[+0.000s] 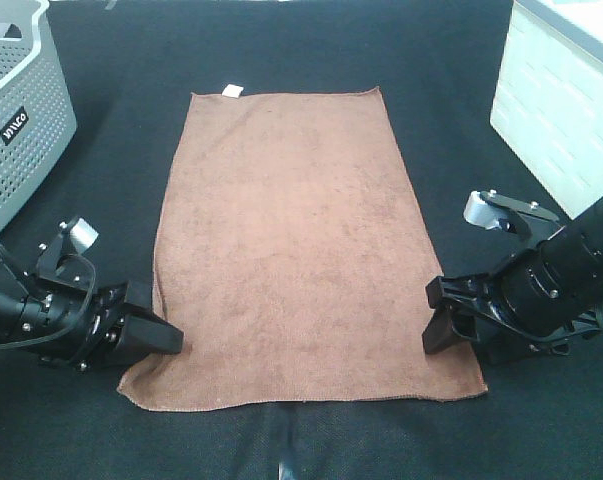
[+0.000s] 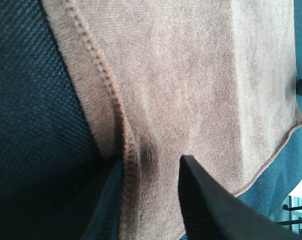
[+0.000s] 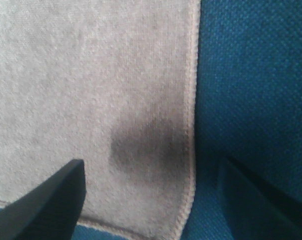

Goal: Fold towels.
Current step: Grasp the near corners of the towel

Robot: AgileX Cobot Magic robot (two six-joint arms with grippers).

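Flat on the black table [image 1: 451, 60], brown towel [image 1: 291, 250] lies unfolded; left gripper [image 1: 169, 340] and right gripper [image 1: 434, 318] straddle its near side hems [image 3: 193, 100], left jaws partly shut, right jaws open and holding nothing. First fold's grab, I'd say: pinch both hems, then lift.

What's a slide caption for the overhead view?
Left gripper and right gripper straddle side edges of a flat brown microfibre towel.
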